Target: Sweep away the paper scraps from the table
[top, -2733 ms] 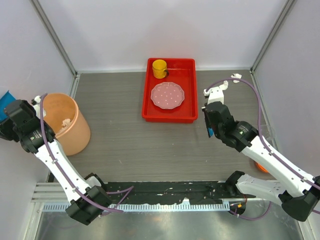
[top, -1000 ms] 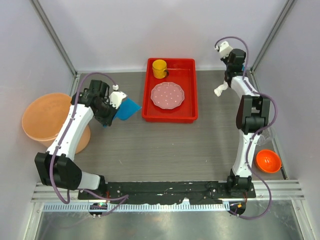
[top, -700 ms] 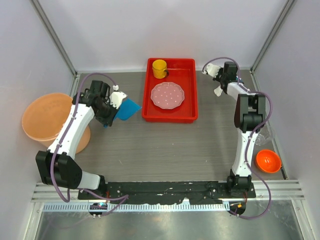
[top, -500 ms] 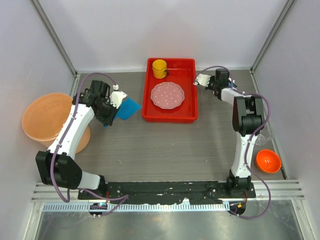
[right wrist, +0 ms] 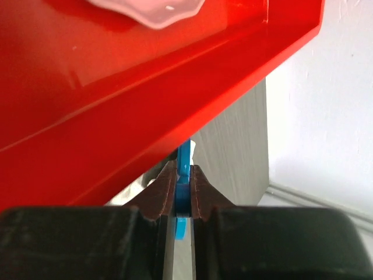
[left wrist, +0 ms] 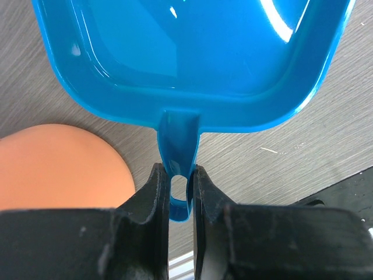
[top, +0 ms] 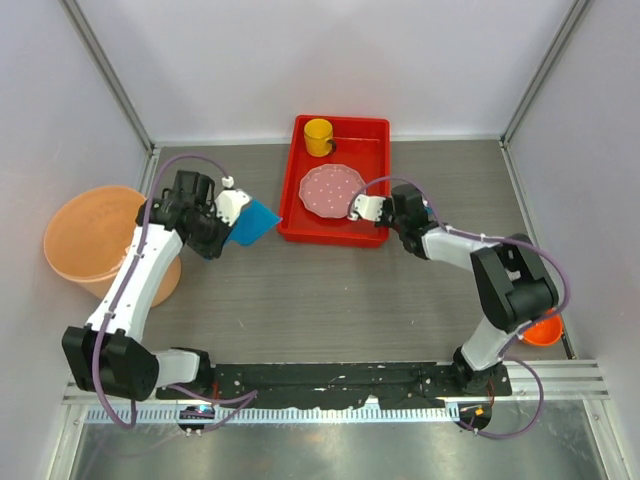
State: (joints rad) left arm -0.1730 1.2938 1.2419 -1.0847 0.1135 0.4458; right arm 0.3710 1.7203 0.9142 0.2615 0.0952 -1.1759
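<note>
Paper scraps show in the orange bucket in the earliest top view. The table (top: 330, 290) is dark wood-grain. My left gripper (top: 224, 212) (left wrist: 176, 184) is shut on the handle of a blue dustpan (top: 255, 222) (left wrist: 192, 52), which hangs just above the table left of the red tray (top: 335, 232). My right gripper (top: 368, 210) (right wrist: 183, 175) is shut on a thin blue handle (right wrist: 184, 160) and sits tight against the tray's front right corner. The tray wall (right wrist: 145, 116) hides the handle's far end.
The red tray holds a pink dotted plate (top: 332, 189) (right wrist: 145, 9) and a yellow cup (top: 319, 136). An orange bucket (top: 95, 240) (left wrist: 58, 163) stands at the left edge. An orange bowl (top: 543, 330) lies at the right, partly behind my right arm.
My right arm swung from the back right corner down to the tray's front right corner. The tray has turned and shifted a little to the left. My left arm with the dustpan moved down from the bucket toward the tray.
</note>
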